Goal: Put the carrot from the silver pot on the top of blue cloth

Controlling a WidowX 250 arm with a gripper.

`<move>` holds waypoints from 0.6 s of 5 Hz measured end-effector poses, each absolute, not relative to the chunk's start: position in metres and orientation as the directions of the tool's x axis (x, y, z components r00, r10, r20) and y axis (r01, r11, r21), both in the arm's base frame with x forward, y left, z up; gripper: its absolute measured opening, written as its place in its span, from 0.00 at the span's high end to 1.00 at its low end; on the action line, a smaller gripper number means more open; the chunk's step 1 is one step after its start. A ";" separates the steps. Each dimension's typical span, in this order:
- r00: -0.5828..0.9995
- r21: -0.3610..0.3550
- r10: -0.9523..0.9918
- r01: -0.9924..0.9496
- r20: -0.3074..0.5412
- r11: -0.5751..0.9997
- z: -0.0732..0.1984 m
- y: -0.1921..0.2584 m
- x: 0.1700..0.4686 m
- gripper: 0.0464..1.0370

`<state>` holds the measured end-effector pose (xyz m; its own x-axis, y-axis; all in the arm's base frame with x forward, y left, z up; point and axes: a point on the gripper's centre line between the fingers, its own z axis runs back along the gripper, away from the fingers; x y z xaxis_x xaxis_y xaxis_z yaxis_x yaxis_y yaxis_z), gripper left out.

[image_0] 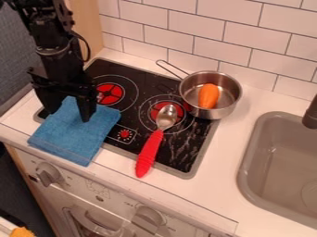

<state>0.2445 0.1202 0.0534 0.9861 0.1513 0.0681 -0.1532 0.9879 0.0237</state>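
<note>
White counter [217, 185] – black two-finger gripper [68, 115] hanging down, wide apart, empty, over blue cloth [74, 139] – orange carrot [208, 96] lengthwise near-to-far in round metal pot [231, 92].

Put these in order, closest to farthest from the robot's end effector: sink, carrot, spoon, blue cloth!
1. Blue cloth, just below the end effector
2. Red-handled spoon, lying on the stove
3. Carrot, inside the silver pot
4. Sink, at the picture's right

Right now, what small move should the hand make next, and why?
Probably lift the hand off toward the silver pot: the carrot lies inside the pot, while the hand is open over the blue cloth, where the carrot should end up.
</note>
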 end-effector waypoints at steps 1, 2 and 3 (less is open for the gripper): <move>0.987 0.009 0.153 -0.154 0.044 0.988 0.046 0.118 0.244 0.04; 0.996 -0.030 0.061 -0.059 0.058 0.998 0.049 0.092 0.269 0.04; 0.993 -0.048 -0.024 0.030 0.117 0.998 0.067 0.060 0.299 0.04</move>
<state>0.2990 0.0604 0.0674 0.9929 -0.0241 0.1168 0.0299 0.9984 -0.0482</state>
